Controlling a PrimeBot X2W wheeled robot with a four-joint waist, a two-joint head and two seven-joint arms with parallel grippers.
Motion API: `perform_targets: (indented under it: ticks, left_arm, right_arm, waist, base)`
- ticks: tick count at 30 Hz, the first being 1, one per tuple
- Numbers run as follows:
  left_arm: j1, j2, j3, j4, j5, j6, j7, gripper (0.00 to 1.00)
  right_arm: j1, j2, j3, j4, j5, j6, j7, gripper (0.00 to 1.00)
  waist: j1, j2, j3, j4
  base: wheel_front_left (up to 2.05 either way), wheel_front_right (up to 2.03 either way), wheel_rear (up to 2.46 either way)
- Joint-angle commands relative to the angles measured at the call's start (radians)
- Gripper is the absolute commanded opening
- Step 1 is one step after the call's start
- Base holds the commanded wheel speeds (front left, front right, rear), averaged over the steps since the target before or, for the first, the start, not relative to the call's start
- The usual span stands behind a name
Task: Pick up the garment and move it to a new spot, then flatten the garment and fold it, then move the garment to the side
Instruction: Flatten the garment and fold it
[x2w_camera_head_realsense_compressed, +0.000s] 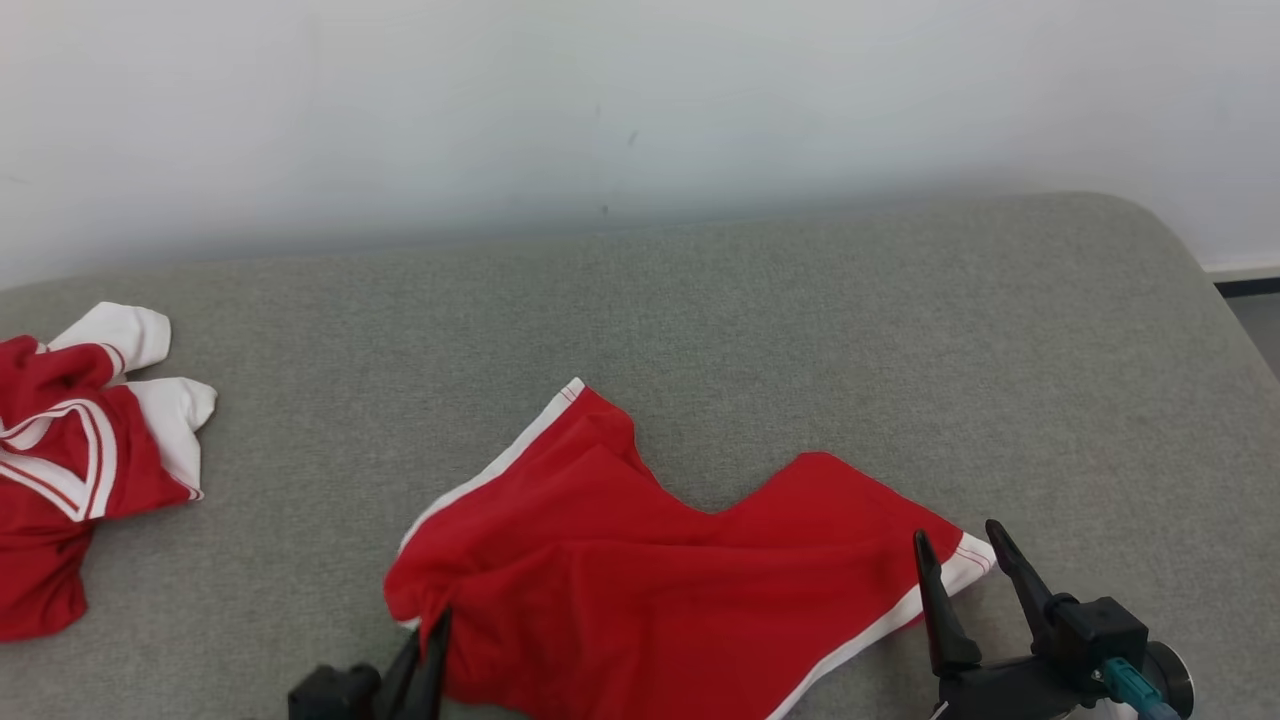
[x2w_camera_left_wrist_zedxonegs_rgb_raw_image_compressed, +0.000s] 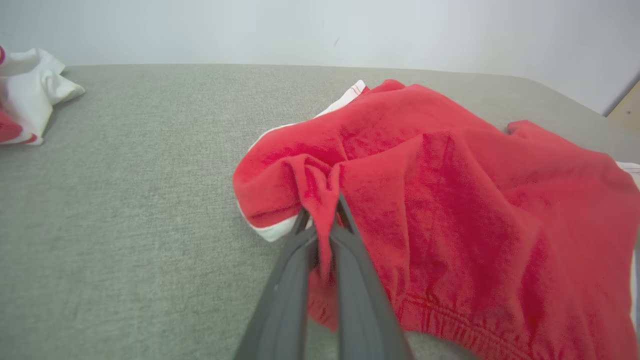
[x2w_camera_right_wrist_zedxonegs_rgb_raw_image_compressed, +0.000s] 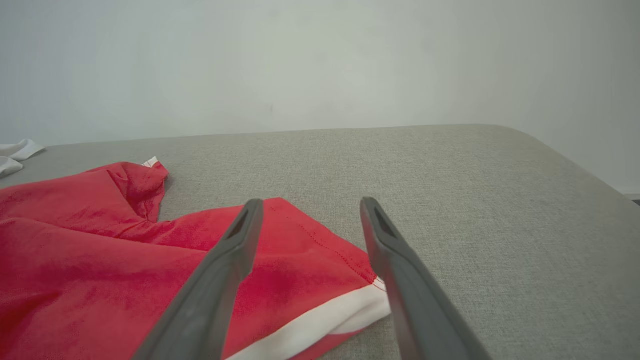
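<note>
The garment (x2w_camera_head_realsense_compressed: 650, 570) is a pair of red shorts with white side stripes, lying spread on the grey surface near my front edge. My left gripper (x2w_camera_head_realsense_compressed: 432, 632) is at its left corner. In the left wrist view the left gripper (x2w_camera_left_wrist_zedxonegs_rgb_raw_image_compressed: 322, 210) is shut on a bunched fold of the red garment (x2w_camera_left_wrist_zedxonegs_rgb_raw_image_compressed: 450, 200). My right gripper (x2w_camera_head_realsense_compressed: 958, 545) stands open over the right leg hem by the white stripe. Seen from the right wrist, the right gripper (x2w_camera_right_wrist_zedxonegs_rgb_raw_image_compressed: 310, 207) has its fingers spread above the garment (x2w_camera_right_wrist_zedxonegs_rgb_raw_image_compressed: 125, 250), holding nothing.
A second red and white piece of clothing (x2w_camera_head_realsense_compressed: 70, 440) lies crumpled at the far left of the grey padded surface (x2w_camera_head_realsense_compressed: 800, 330). A pale wall rises behind. The surface's rounded right edge (x2w_camera_head_realsense_compressed: 1215, 300) drops to the floor.
</note>
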Motion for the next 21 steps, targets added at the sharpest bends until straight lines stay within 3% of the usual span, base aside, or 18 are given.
perform_targets:
  ticks: [1,11,21]
  left_arm:
    - [-0.030,0.014,-0.003,-0.001,-0.003,0.001,-0.002,0.00]
    - [-0.244,0.128,-0.041,-0.026,0.014,0.001,-0.002,0.00]
    - [-0.426,0.232,-0.080,0.095,-0.020,0.002,-0.002,0.00]
  right_arm:
    - [-0.006,0.003,-0.001,-0.002,0.003,0.003,-0.001,1.00]
    - [-0.029,0.017,-0.015,-0.009,-0.003,0.003,-0.001,1.00]
    - [-0.064,0.025,-0.013,-0.015,-0.011,0.003,-0.001,1.00]
  waist:
    - [0.0000,0.0000,0.017,-0.016]
    - [0.0000,0.0000,0.064,-0.069]
    - [0.0000,0.0000,0.115,-0.138]
  base:
    - [0.00,0.00,0.00]
    - [0.00,0.00,0.00]
    - [0.00,0.00,0.00]
